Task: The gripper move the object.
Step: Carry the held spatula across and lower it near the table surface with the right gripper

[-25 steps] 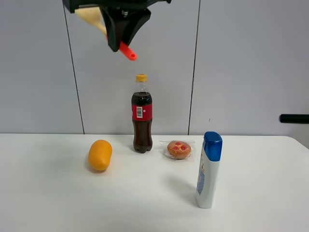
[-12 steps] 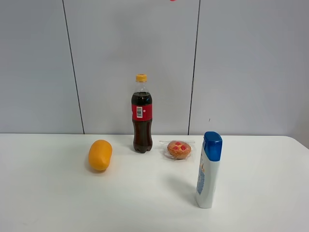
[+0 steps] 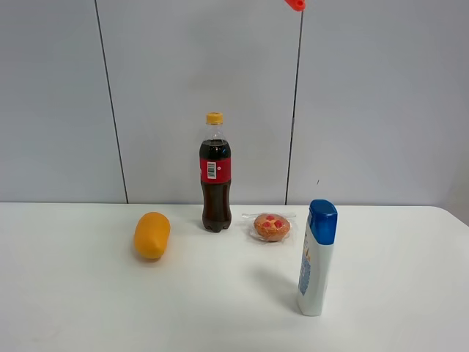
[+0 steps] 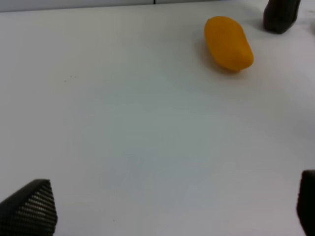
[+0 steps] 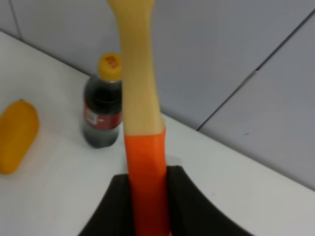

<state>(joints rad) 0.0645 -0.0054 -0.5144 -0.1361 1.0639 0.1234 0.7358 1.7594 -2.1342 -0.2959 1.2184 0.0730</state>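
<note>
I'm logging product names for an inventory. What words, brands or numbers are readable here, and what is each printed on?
No text here is legible.
The cola bottle: red label with a white patch, print too small to read.
The white bottle: print on its side is blurred.
The yellow cap: a red mark, too blurred to read.

Spatula (image 3: 295,4) mostly beyond the high view's top edge; red tip only.

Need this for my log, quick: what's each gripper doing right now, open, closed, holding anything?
Left gripper: open, fingers wide apart, holding nothing.
Right gripper: closed on the spatula, at its red-orange handle.
</note>
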